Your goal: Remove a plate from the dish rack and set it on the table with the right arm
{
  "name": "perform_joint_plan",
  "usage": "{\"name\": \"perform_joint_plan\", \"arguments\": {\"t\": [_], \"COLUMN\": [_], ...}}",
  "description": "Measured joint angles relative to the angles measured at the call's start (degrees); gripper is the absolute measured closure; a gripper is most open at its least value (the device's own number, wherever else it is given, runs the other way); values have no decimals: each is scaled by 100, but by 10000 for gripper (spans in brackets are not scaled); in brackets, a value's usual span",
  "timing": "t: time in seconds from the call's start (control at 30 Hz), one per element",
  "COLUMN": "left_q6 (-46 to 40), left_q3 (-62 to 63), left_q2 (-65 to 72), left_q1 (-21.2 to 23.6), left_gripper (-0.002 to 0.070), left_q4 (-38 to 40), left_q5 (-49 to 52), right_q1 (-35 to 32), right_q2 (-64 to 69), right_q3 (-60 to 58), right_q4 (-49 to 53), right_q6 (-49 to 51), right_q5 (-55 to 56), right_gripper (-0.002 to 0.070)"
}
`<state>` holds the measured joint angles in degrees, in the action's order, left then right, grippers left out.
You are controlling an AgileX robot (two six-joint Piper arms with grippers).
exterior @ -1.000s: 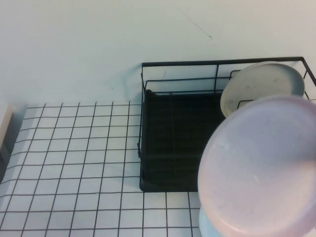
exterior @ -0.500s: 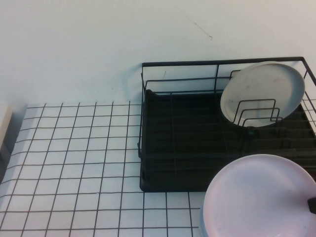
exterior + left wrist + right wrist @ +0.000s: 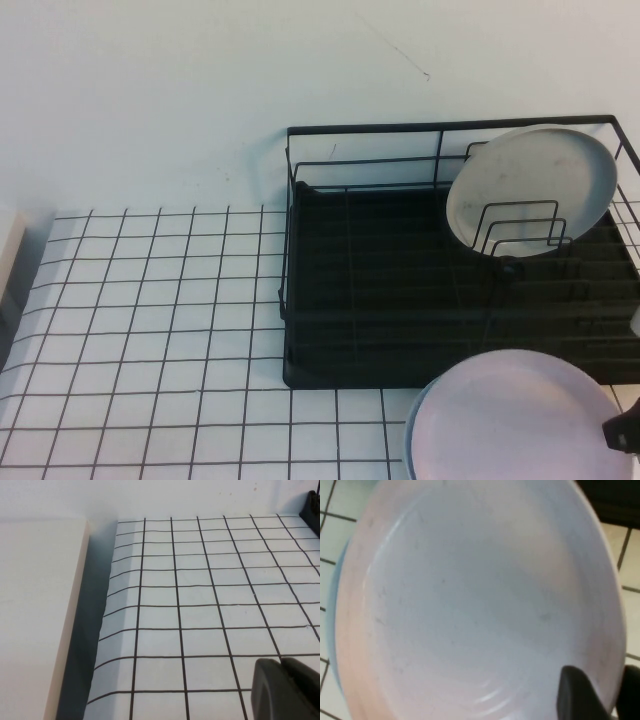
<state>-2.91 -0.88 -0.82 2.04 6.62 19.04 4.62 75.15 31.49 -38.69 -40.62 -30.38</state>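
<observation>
Currently your right gripper point(image 3: 622, 432) grips the pink plate point(image 3: 515, 420), out of the dish rack point(image 3: 400, 280), apparently atop a blue plate point(image 3: 412, 440); release remains. Left gripper point(image 3: 285, 690) hovers over the table point(image 3: 150, 320), fingers unclear.

You are looking at a white table point(image 3: 150, 330) gridded with thin dark lines into small squares. A large rectangular black wire dish rack point(image 3: 380, 290) with a ribbed black tray base is sitting directly on it, toward the far right. Just in front of the rack, at the near right edge, a round light blue plate point(image 3: 410, 440) is lying on the grid. A round pale pink matte plate point(image 3: 515, 420) is covering it, so only a sliver of blue rim is showing. The right end effector point(image 3: 622, 432) is pinching the pink plate's rim there. The left end effector point(image 3: 285, 687) is hanging over bare squares near the table's left edge.
</observation>
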Motion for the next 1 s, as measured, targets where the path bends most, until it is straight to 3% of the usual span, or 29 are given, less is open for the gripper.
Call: {"name": "perform_joint_plan", "arguments": {"t": [0.17,0.3,0.43,0.53,0.6,0.8,1.0], "left_q6": [0,0,0,0,0,0,0], "left_q3": [0,0,0,0,0,0,0], "left_q2": [0,0,0,0,0,0,0], "left_q1": [0,0,0,0,0,0,0], "left_gripper": [678,678,678,678,678,678,678], "left_q4": [0,0,0,0,0,0,0], "left_q5": [0,0,0,0,0,0,0], "right_q1": [0,0,0,0,0,0,0], "right_q2": [-14,-295,-895,-1591,-2114,-3446,-4655], "right_q3": [176,490,976,1403,1604,1583,495], "right_q4": [-5,46,386,860,1212,2183,2413], "right_q6": [106,197,204,120,110,85,328], "right_q5": [0,-62,-352,-634,-732,-874,-863], "right_gripper": [346,312,407,568,627,673,678]}}
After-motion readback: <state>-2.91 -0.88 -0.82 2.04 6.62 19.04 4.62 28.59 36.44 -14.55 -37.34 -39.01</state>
